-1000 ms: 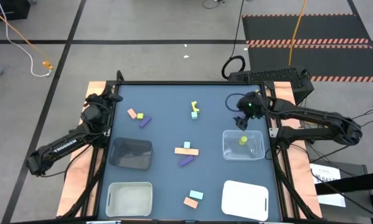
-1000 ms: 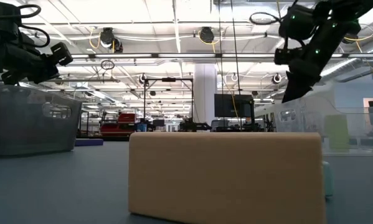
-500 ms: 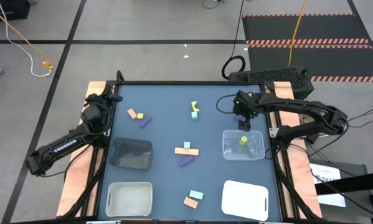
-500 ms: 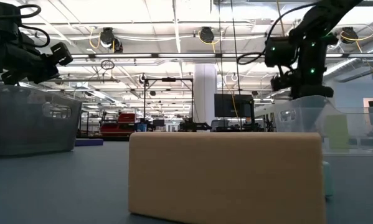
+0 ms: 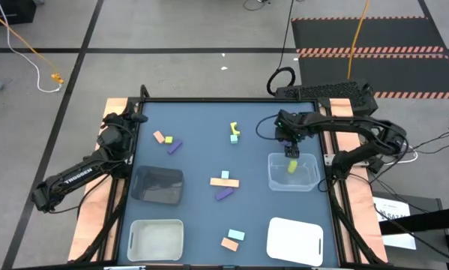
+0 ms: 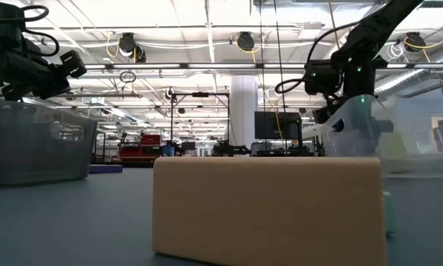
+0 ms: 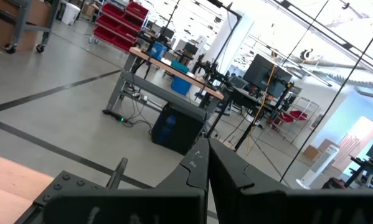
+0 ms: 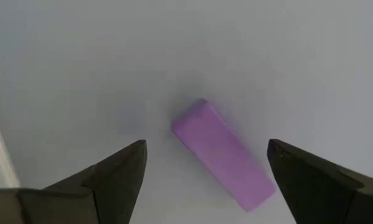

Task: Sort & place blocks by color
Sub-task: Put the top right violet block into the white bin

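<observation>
Right end effector (image 5: 289, 142) lowered over upper-right table (image 5: 194, 124) area, fingers spread over a purple block (image 8: 223, 155) lying flat on the table. Left end effector (image 5: 134, 118) parked upper left, fingers pressed together. Other blocks (image 5: 224, 180) scattered mid-table.

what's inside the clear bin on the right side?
The high view shows one yellow-green block inside the clear bin. The right end effector, open over a purple block on the table, covers part of the bin's far edge, so anything there is hidden.
</observation>
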`<state>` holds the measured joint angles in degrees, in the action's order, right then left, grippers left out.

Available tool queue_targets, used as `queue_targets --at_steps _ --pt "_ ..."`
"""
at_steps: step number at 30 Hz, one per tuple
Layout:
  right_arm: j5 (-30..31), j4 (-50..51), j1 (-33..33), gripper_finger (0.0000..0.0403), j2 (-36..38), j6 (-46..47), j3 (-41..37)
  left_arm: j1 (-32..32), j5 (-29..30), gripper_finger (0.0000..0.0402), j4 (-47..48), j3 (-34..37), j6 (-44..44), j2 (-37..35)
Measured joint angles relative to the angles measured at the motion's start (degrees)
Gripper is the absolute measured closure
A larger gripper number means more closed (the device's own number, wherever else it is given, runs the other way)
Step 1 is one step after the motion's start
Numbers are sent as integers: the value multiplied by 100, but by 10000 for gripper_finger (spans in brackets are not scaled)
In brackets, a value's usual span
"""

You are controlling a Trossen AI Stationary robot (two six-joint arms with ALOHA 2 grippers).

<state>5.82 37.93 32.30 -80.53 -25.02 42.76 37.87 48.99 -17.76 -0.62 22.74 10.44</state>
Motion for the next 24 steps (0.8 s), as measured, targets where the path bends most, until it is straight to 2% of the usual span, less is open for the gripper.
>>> queue_targets --at_steps 11,24 --pt "6 37 63 81 -237 185 -2 0 2 392 0 0 0 0" --pt "12 369 62 81 480 332 -2 -1 1 392 1 2 0 0"
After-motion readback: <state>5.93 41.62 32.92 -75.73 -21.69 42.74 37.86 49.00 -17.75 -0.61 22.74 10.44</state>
